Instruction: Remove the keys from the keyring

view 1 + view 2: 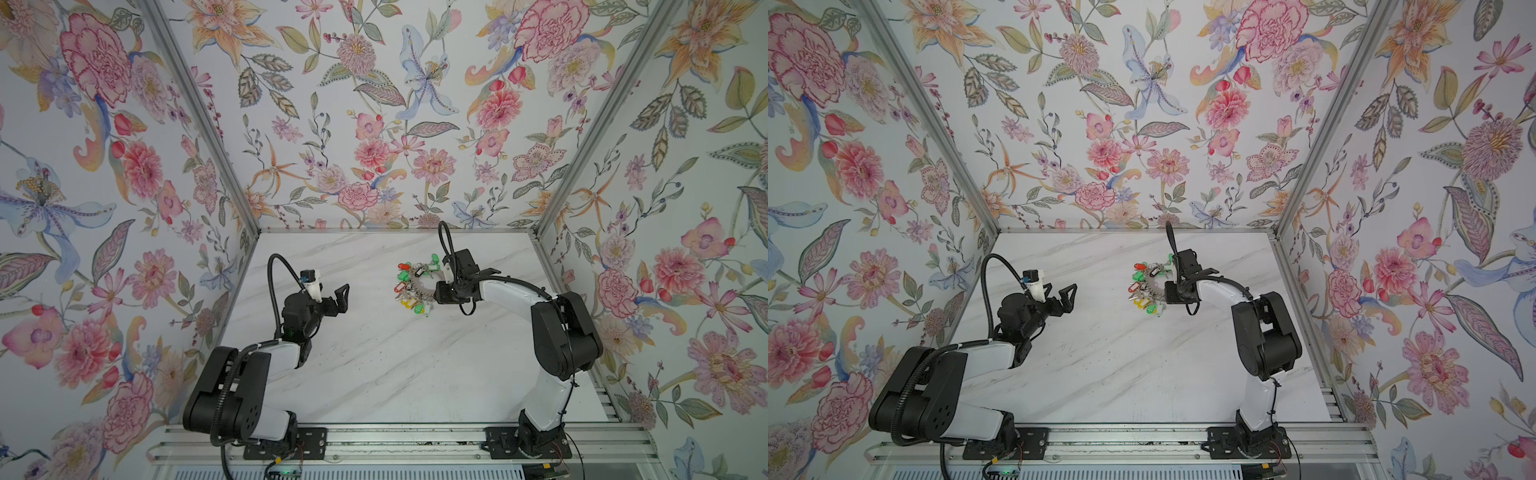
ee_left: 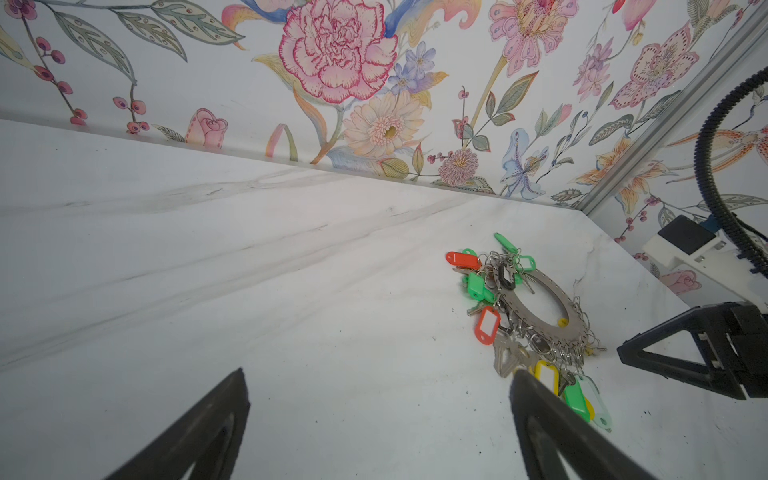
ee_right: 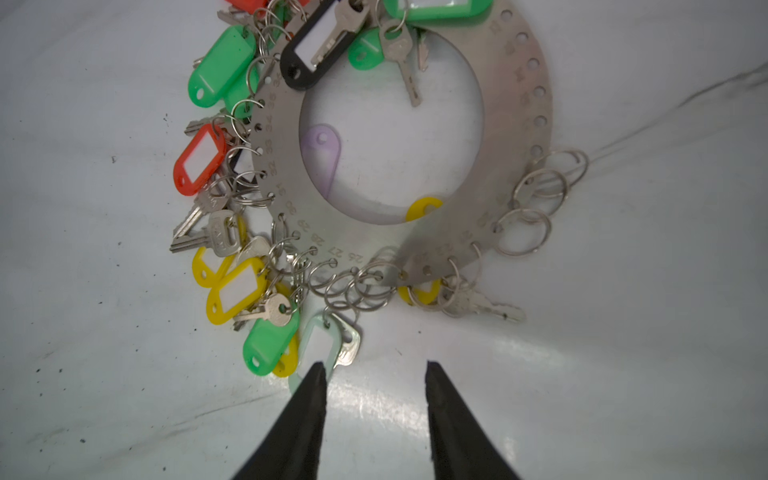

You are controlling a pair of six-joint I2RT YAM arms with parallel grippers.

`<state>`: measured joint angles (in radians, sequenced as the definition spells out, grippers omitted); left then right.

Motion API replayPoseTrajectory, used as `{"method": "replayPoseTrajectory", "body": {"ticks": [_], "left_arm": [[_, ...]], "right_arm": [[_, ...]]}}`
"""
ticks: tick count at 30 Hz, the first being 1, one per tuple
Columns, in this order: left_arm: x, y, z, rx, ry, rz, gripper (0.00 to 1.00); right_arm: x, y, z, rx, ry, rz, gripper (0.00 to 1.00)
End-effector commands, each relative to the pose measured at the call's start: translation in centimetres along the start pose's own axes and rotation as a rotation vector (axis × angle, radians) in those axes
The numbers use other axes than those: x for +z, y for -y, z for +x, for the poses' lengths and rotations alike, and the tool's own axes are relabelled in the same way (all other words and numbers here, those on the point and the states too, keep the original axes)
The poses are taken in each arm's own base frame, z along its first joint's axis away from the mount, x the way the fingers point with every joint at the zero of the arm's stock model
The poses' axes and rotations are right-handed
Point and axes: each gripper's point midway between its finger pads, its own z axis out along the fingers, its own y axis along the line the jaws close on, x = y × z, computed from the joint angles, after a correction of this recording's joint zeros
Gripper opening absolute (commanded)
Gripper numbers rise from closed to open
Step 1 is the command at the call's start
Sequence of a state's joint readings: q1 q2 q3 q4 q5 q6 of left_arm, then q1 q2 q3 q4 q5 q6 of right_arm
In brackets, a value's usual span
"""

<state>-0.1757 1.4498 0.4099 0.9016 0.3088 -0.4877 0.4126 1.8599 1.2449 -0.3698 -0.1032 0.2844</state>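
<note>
You only get both of the right gripper's (image 3: 374,365) tips in the right wrist view. In both top views the right arm (image 1: 511,291) hides them and the right side of the keyring (image 1: 417,286), and the keys (image 1: 402,296) are too small to count. In the wrist view, the frame edge cuts the keyring's far rim and a green tag (image 3: 478,8). A pale purple tag (image 3: 322,149) and a yellow tag (image 3: 422,208) sit mostly under the disc. The engraved numbers (image 3: 521,97) on the bare side are too blurred to read.

Left arm (image 1: 272,353) folds at the elbow; left gripper (image 1: 341,296) hangs raised, jaws spread wide, aimed at the middle. Right arm (image 1: 509,293) reaches inward; right gripper (image 3: 374,365) points down, jaws partly apart, empty
</note>
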Motion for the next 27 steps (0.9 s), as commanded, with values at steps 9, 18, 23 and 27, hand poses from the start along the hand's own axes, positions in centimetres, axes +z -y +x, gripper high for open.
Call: {"method": "replayPoseTrajectory", "body": {"ticks": [9, 18, 23, 27], "left_arm": [[0.0, 0.7, 0.5, -0.012, -0.004, 0.033, 0.99], [0.1, 0.7, 0.7, -0.015, -0.007, 0.034, 0.99], [0.1, 0.7, 0.7, -0.010, -0.007, 0.032, 0.99], [0.3, 0.8, 0.8, -0.009, -0.020, 0.044, 0.99]], "right_arm": [[0.2, 4.8, -0.7, 0.049, -0.035, 0.074, 0.39], [2.4, 3.6, -1.7, 0.045, -0.068, -0.051, 0.39], [3.6, 3.0, -1.3, 0.003, -0.099, -0.067, 0.39], [4.2, 2.6, 0.0, -0.032, -0.141, -0.050, 0.39]]}}
